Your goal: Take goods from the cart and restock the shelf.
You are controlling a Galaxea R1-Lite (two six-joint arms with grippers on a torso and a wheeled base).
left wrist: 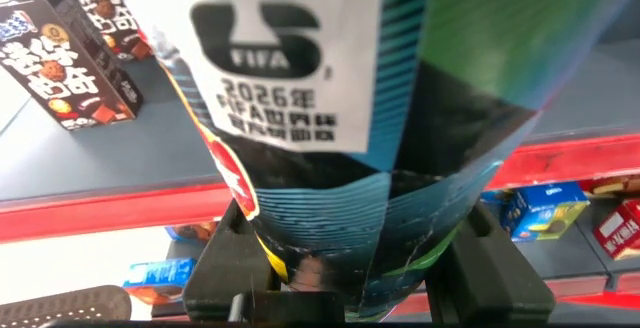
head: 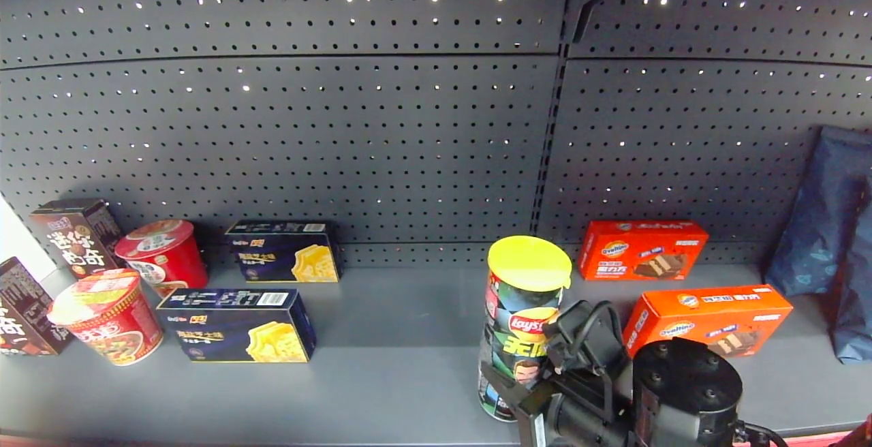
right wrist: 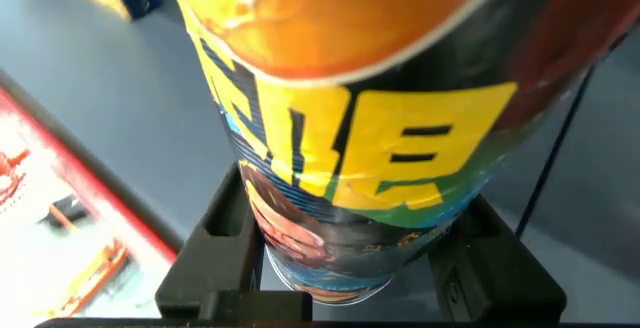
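A tall chips can (head: 528,297) with a yellow lid is held slightly tilted just above the grey shelf board (head: 409,358), right of centre. My right gripper (head: 518,392) is shut on its lower part; the right wrist view has the can (right wrist: 350,118) between both black fingers (right wrist: 225,243). My left gripper (left wrist: 350,263) is shut on a second chips can, blue-green with a white printed panel, its lower end held between the fingers (left wrist: 235,258). Whether that second can rests on anything is hidden.
Left on the shelf: two dark blue boxes (head: 238,324), two red noodle cups (head: 109,324) and brown chocolate boxes (head: 75,236). Two orange boxes (head: 708,317) lie right of the can, dark blue bags (head: 831,229) at far right. Pegboard wall behind. A red shelf edge (left wrist: 100,213) shows below.
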